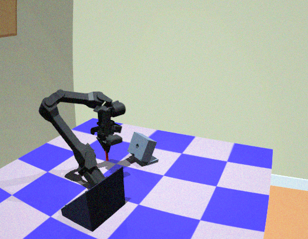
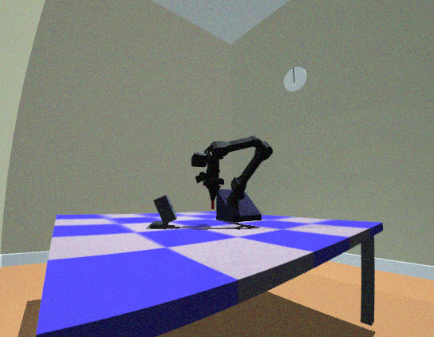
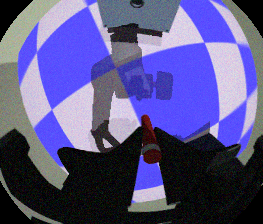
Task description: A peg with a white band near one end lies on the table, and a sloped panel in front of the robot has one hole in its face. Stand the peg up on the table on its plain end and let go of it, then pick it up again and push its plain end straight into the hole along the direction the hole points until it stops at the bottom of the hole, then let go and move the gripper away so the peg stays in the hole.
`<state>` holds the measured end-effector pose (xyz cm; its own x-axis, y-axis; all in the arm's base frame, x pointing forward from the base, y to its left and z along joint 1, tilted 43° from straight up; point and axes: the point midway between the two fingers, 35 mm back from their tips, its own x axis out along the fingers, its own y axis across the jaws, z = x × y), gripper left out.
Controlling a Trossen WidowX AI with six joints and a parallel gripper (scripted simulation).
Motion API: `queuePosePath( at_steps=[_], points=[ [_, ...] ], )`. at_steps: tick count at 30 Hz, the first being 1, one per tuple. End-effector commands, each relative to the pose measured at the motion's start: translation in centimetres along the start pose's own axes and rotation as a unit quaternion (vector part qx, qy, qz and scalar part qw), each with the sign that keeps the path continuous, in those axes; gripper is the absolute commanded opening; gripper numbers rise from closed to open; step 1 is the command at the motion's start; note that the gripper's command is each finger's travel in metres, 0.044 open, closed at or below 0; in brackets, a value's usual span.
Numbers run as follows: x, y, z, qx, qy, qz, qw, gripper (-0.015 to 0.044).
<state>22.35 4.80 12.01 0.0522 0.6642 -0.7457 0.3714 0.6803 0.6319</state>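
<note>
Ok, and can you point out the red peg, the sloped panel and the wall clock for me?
Red peg [image 1: 107, 156] [image 2: 212, 204] [image 3: 149, 136]: top, exterior and wrist views, on its shaft.
Sloped panel [image 1: 142, 151] [image 2: 165, 208] [image 3: 139, 16]: top, exterior and wrist views, on its block.
Wall clock [image 2: 299, 81]: exterior view, on its pale face.

The matt grey panel [image 1: 142, 148] [image 2: 165, 208] [image 3: 139, 15] looks smooth; the black wedge [image 1: 106, 201] [image 2: 241, 205] looks matt.

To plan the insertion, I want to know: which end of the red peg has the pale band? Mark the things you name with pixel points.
The upper end of the peg [image 1: 107, 156] [image 2: 212, 204] [image 3: 149, 136], nearest the wrist camera; the lower end is plain red.
</note>
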Motion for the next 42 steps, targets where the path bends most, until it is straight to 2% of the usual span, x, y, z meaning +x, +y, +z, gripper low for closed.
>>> queuePosePath(
  at_steps=[1, 42],
  points=[
    [0.1, -0.2, 0.1, -0.004, -0.01, -0.015, 1.0, 0.0],
    [2.0, -1.7, 1.9, -0.02, -0.164, -0.141, 0.976, 0.0]
  ],
)
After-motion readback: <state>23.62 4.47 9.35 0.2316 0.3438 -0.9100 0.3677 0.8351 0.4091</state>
